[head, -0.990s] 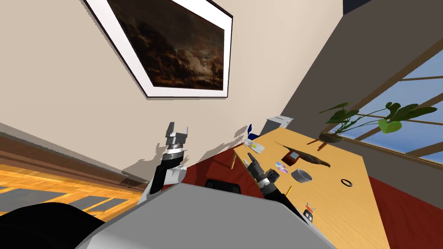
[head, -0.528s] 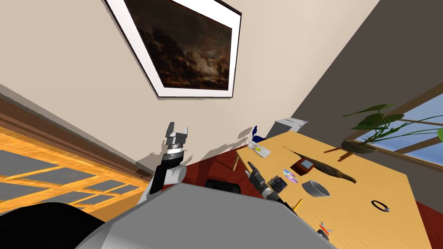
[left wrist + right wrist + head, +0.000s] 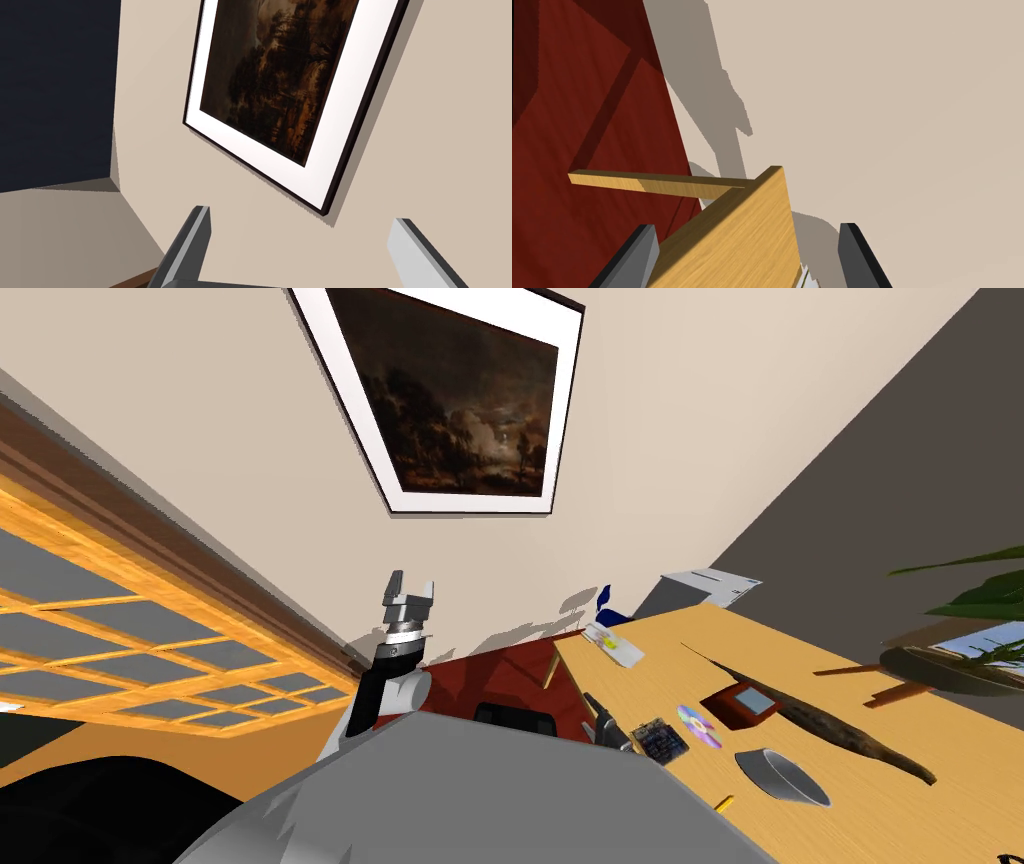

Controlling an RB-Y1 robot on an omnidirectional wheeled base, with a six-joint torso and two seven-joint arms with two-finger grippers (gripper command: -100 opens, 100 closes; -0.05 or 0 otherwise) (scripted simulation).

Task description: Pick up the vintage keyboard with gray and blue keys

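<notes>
The keyboard (image 3: pixel 661 740) is a small dark slab with grey and blue keys, lying near the wooden table's (image 3: pixel 650 683) near edge. My right gripper (image 3: pixel 592 704) hovers just left of it, over that edge, fingers pointing towards the wall. In the right wrist view the right gripper (image 3: pixel 747 232) is open, with the table's corner (image 3: pixel 752 225) between its fingers and nothing held. My left gripper (image 3: pixel 410 586) is raised near the wall, left of the table. Its fingers (image 3: pixel 197 235) stand open and empty.
On the table lie a white flat device (image 3: pixel 615 644), a disc (image 3: pixel 699 725), a brown box with a screen (image 3: pixel 745 701), a grey bowl (image 3: pixel 785 776) and a long dark branch (image 3: pixel 830 725). A potted plant (image 3: pixel 950 663) stands at the far right. The floor (image 3: pixel 500 673) is red.
My whole view has swung: the table and its things slid right and nearer, the picture moved right. The right gripper sank lower towards my chest. The left arm kept its pose.
</notes>
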